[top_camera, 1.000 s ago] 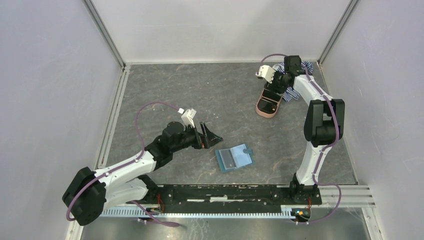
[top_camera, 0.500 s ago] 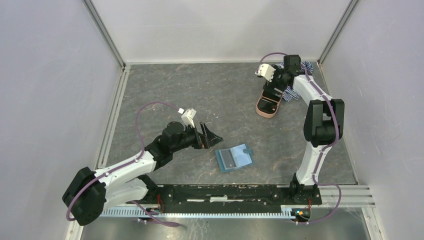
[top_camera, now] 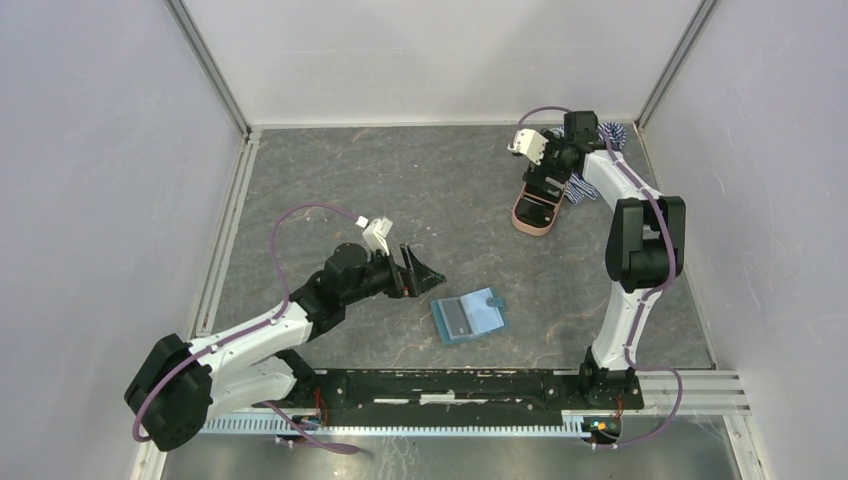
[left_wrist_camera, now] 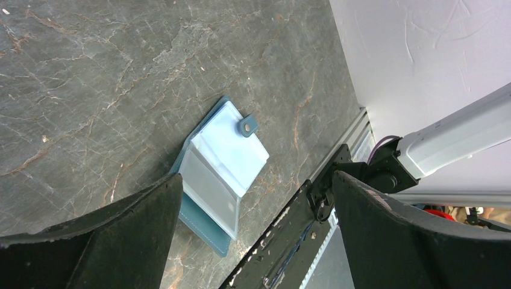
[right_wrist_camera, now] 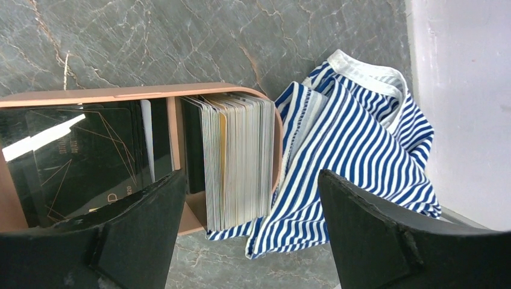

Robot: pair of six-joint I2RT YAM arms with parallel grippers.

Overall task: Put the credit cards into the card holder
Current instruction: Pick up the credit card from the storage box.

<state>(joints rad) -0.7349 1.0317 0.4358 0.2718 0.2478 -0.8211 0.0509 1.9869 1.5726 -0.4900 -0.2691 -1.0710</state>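
right gripper [right_wrist_camera: 250, 183] just spread wide, empty, over credit cards [right_wrist_camera: 235, 156] stacked in pink case [right_wrist_camera: 120, 94] far right, so no card grabbed yet; left gripper [left_wrist_camera: 256, 186] gapes empty beside open card holder [top_camera: 472, 317] near centre.

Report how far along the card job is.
Done: the card holder lies open on the table. In hand: nothing; right gripper hangs open over the credit cards stacked in the pink case, left gripper open by the holder. Left: grasp cards, carry them over, slide them in.
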